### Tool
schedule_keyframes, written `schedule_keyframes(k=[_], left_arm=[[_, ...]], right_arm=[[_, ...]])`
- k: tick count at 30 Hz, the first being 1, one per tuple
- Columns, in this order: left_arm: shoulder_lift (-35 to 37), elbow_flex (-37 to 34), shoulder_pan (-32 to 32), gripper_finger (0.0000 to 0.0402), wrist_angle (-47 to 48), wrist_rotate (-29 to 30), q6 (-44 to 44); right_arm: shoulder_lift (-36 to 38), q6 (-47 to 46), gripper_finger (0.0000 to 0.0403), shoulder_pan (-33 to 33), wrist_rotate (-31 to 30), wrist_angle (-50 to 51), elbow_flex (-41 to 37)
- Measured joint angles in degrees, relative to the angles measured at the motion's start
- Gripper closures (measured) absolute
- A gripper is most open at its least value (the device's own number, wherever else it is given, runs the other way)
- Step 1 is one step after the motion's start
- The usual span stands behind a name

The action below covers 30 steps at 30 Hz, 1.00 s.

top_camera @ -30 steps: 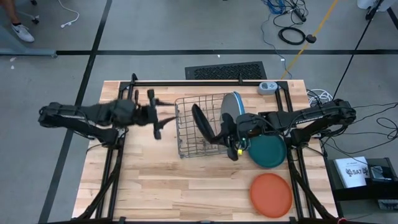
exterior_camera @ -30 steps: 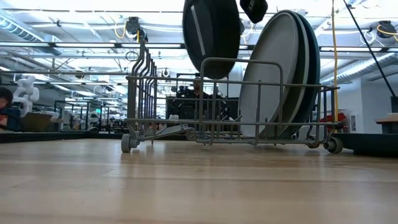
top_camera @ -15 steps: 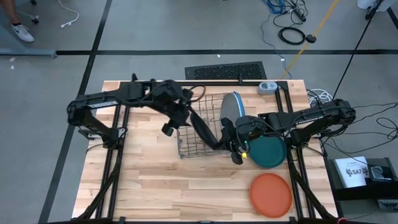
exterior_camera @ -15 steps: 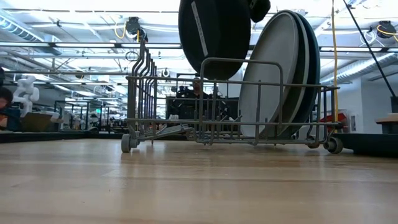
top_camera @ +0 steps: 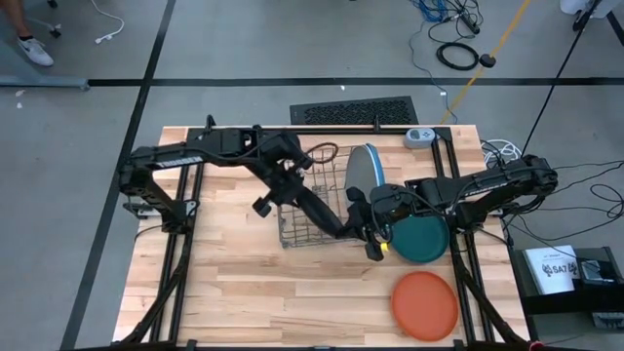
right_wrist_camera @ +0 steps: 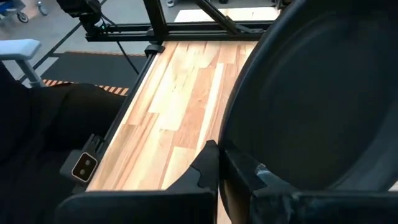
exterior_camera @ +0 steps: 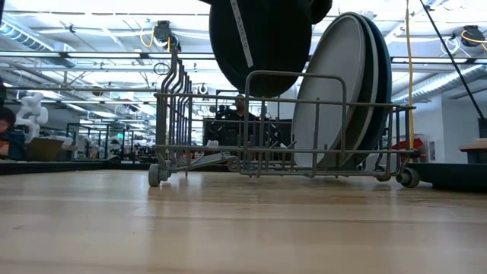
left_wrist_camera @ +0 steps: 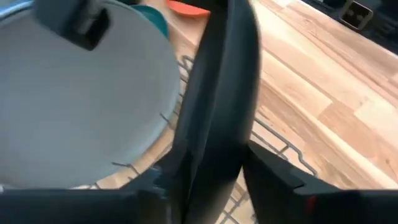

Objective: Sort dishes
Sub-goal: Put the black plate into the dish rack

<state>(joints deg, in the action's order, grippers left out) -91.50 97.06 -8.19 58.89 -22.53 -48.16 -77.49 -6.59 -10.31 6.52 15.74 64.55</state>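
While aloft, black plate (exterior_camera: 259, 46), rack (exterior_camera: 281, 125) (below)

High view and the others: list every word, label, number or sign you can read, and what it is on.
None can be read.
White box beside the table: dark print, too small to read.
Small square tag on the dark arm in the right wrist view: a mark, no legible text.

Overhead camera is looking straight down on the table (top_camera: 244, 283); a tabletop-level one is facing level toward the rack (exterior_camera: 281, 129); both wrist cameras are sitting close against the black plate (left_wrist_camera: 217, 112).
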Motion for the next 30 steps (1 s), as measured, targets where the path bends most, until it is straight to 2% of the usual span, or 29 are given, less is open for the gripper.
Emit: schedule_keyframes(k=[4, 10, 15, 20, 23, 25, 30], left_arm=[[-0.1, -0.1, 0.1, 0.0314, 1.1, -0.6, -3.5], [-0.1, -0.1, 0.1, 0.033, 2.0, -0.6, -4.3], [-0.1, -0.1, 0.2, 0.0343, 2.7, -0.7, -4.5], [-0.1, -0.1, 0.2, 0.0386, 5.1, -2.3, -4.9], [-0.1, -0.1, 0.1, 0.0389, 5.4, -3.2, -4.6], [-0.1, -0.1, 0.1, 0.0389, 5.5, -4.4, -3.4], [0.0, 0.0, 0.4, 0.0389, 5.8, -5.5, 3.1]], right_arm=[[0.0, 0.0, 0.0403, 0.0, 0.1, 0.5, 0.0], [0.1, 0.6, 0.0397, 0.0, -0.2, 0.2, 0.0], [0.1, 1.9, 0.0346, -0.6, -1.8, -1.3, 0.6], [0.1, 4.1, 0.0278, -0.6, -1.7, -1.0, 1.7], [0.1, 6.4, 0.0246, -0.6, -1.5, -0.3, 2.6], [0.2, 8.4, 0.0232, -0.6, -2.3, 0.3, 3.6], [1.1, 14.1, 0.0222, -0.8, -9.9, 2.2, 8.6]])
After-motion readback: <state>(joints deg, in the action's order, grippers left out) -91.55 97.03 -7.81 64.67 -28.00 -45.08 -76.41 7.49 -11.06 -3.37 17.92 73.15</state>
